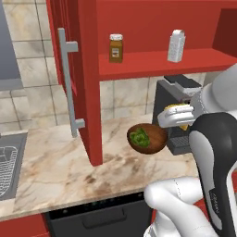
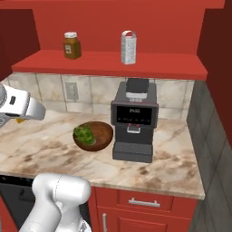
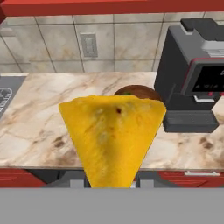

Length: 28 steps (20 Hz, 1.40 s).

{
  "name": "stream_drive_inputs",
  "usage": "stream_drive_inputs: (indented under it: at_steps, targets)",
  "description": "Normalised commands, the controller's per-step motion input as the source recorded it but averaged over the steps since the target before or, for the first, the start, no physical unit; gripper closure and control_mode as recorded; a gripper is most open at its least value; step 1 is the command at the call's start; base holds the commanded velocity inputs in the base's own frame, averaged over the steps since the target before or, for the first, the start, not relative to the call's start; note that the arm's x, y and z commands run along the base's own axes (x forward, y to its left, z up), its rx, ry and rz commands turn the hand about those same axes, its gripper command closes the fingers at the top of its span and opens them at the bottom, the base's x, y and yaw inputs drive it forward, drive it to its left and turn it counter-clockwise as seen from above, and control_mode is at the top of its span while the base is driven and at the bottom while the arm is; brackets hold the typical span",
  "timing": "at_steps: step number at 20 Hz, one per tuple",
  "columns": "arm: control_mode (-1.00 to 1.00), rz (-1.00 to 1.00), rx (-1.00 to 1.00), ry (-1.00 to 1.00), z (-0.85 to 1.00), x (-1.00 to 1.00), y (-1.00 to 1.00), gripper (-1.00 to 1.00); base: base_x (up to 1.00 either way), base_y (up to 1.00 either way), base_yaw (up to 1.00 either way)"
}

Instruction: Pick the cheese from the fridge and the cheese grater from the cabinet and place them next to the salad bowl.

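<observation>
My gripper (image 1: 178, 116) is shut on the cheese (image 3: 111, 131), a yellow-orange wedge that hangs point down in front of the hand camera. The hand hovers above the marble counter (image 1: 55, 162), just right of the salad bowl (image 1: 147, 138) in the left base view. That dark-brown bowl of green leaves (image 2: 93, 135) stands left of the coffee machine, and its rim (image 3: 138, 91) peeks over the wedge. The white-grey cheese grater (image 1: 176, 45) stands upright on the red cabinet shelf (image 2: 108, 61). The cabinet door (image 1: 88, 83) hangs open with its grey bar handle (image 1: 69, 83).
A dark coffee machine (image 2: 133, 120) sits right of the bowl, close to my hand. A brown jar with a white lid (image 2: 71, 45) shares the shelf with the grater. A sink (image 1: 7, 166) lies at the counter's left end. The open door juts out over the counter.
</observation>
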Motion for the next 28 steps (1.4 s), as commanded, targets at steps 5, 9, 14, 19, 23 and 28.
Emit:
stream_drive_inputs:
  at_steps: [5,9,14,19,23,28]
  targets:
    - [1.00,0.00,0.00,0.00,0.00,0.00,0.00,1.00,0.13,-0.37,-0.15]
    - [1.00,0.00,0.00,0.00,0.00,0.00,0.00,1.00,0.02,-0.04,-0.24]
    - [1.00,0.00,0.00,0.00,0.00,0.00,0.00,1.00,0.00,0.00,-0.19]
    - [1.00,0.00,0.00,0.00,0.00,0.00,0.00,1.00,0.00,0.00,0.00]
    - [1.00,0.00,0.00,0.00,0.00,0.00,0.00,1.00,0.00,0.00,0.00]
    - [1.00,0.00,0.00,0.00,0.00,0.00,0.00,1.00,0.00,0.00,0.00]
